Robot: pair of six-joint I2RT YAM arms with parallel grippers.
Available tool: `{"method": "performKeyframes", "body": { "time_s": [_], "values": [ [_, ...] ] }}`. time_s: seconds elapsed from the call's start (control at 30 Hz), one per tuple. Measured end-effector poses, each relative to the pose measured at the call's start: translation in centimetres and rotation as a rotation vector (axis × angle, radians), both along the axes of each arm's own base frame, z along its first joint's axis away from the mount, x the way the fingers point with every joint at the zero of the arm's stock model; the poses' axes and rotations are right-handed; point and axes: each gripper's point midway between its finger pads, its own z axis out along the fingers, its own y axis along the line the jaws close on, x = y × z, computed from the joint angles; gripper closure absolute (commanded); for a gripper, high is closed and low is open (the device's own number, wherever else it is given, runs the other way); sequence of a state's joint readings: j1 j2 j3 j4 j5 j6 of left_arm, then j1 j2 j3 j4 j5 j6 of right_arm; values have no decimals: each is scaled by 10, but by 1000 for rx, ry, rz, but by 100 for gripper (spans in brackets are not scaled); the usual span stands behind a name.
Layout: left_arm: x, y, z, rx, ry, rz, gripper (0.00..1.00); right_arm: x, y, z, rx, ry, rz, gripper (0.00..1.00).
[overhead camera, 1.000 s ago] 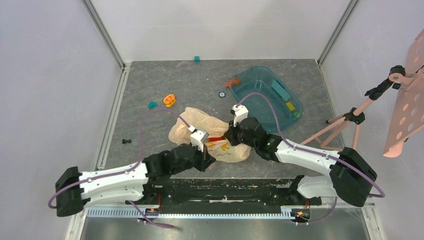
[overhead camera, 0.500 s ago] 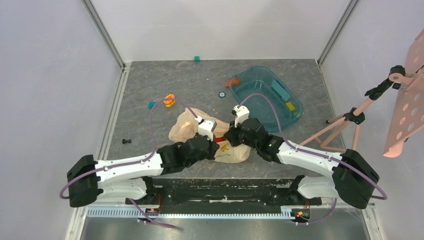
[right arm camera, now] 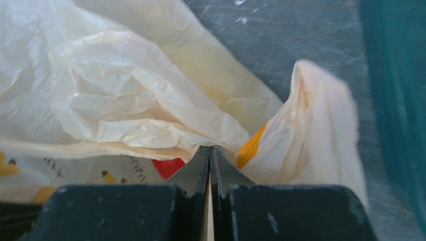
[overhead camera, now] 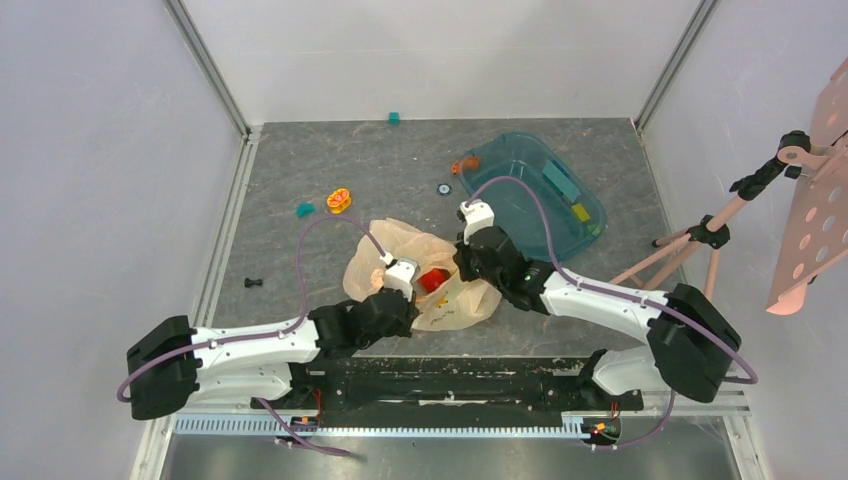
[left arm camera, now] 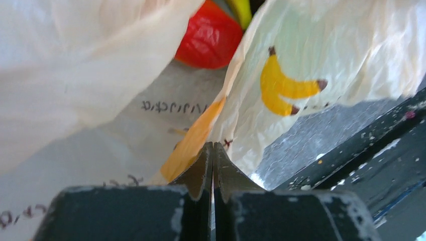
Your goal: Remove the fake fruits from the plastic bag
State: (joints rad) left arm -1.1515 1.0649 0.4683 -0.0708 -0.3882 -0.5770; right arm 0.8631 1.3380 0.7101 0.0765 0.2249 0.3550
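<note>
The plastic bag (overhead camera: 400, 240) lies crumpled on the grey floor between my two arms. My left gripper (overhead camera: 408, 302) is shut on the bag's near edge; in the left wrist view its jaws (left arm camera: 212, 146) pinch the plastic (left arm camera: 321, 40) beside an orange printed mark. My right gripper (overhead camera: 460, 262) is shut on the far right edge, and the right wrist view (right arm camera: 210, 148) shows the film (right arm camera: 125, 85) bunched at its tips. The bag's mouth gapes between them. A red-orange fruit (overhead camera: 433, 280) (left arm camera: 211, 35) (right arm camera: 168, 165) lies inside, with a yellow banana tip (left arm camera: 241, 10) behind it. The other fruits are hidden.
A teal transparent tub (overhead camera: 500, 155) holding coloured blocks stands at the far right. An orange-yellow ring toy (overhead camera: 340, 200), teal blocks (overhead camera: 305, 209) (overhead camera: 395, 118) and a small black part (overhead camera: 253, 284) lie on the floor. A pink stand (overhead camera: 700, 235) is by the right wall.
My left gripper has moved lower with the bag's edge. My right gripper has shifted slightly away. The bag's mouth has opened and the red-orange fruit shows more.
</note>
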Motion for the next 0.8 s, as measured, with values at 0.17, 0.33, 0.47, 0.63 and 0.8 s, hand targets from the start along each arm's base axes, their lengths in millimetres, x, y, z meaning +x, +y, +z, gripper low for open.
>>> {"method": "performKeyframes", "body": {
  "time_s": [0.17,0.33,0.47,0.63,0.8],
  "values": [
    [-7,13,-21,29,20,-1,98,27,-11,10,-84,-63,-82,100],
    [-10,21,-34,49,31,3,98,50,-21,28,-122,-123,-118,98],
    [-9,18,-32,33,25,3,98,41,-7,30,-103,-134,15,96],
    [-8,15,-28,16,18,2,98,-18,16,34,36,-135,316,95],
    [-7,12,-13,-30,-2,-1,98,-60,33,40,124,-131,514,95]
  ]
}}
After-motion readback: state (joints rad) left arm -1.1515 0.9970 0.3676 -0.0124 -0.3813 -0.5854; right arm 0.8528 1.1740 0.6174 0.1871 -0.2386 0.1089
